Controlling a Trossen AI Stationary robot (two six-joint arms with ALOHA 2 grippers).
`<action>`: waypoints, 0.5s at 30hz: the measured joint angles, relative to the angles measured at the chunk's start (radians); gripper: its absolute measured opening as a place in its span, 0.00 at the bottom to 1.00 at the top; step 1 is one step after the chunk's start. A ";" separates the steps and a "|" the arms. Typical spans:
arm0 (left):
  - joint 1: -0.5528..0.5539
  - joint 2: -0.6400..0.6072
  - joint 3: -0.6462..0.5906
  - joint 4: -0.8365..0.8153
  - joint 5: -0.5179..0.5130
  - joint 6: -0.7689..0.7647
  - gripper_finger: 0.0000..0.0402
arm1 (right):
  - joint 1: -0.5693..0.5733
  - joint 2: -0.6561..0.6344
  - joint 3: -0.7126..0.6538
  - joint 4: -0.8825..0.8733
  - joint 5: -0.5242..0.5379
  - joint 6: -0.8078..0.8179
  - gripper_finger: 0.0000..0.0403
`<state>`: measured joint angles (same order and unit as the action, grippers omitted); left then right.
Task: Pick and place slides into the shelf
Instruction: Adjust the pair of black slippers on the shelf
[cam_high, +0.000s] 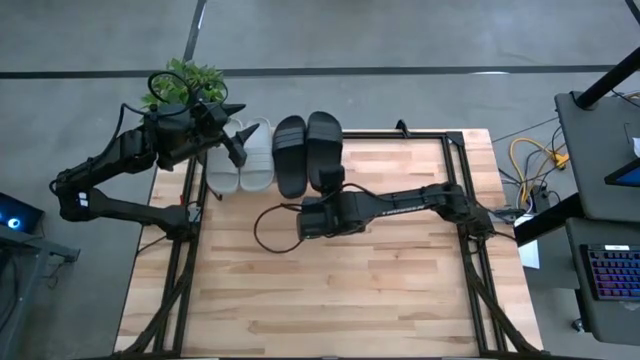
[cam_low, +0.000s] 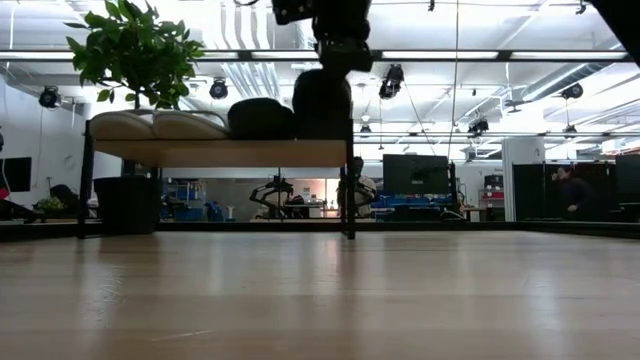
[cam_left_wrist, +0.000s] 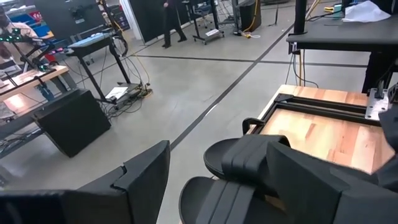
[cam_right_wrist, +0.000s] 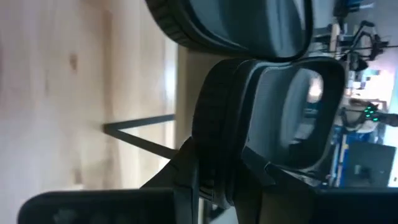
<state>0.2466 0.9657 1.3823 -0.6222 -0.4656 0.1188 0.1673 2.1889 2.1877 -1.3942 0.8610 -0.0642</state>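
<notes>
High view lays all four slides on the shelf (cam_high: 335, 140): two grey (cam_high: 240, 155), two black (cam_high: 305, 150). Right wrist view reveals the right gripper (cam_right_wrist: 217, 180) clamped on a black slide's sole edge. Left gripper (cam_high: 232, 130) hovers by the grey pair, fingers apart.

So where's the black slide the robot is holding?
In the high view, the right gripper holds the black slide at the shelf's right end, beside the other black slide.
</notes>
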 joint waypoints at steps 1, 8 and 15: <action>0.000 0.000 0.000 0.003 0.000 0.000 0.63 | 0.001 0.008 0.001 0.000 -0.006 0.010 0.12; 0.000 0.000 0.000 0.004 -0.002 0.000 0.63 | 0.002 0.048 -0.003 -0.001 -0.012 0.110 0.20; 0.000 0.000 0.000 0.013 -0.003 0.000 0.63 | 0.008 0.041 0.056 0.001 -0.147 0.125 0.47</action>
<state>0.2466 0.9661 1.3823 -0.6093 -0.4683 0.1192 0.1749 2.2303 2.2437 -1.3930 0.7142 0.0605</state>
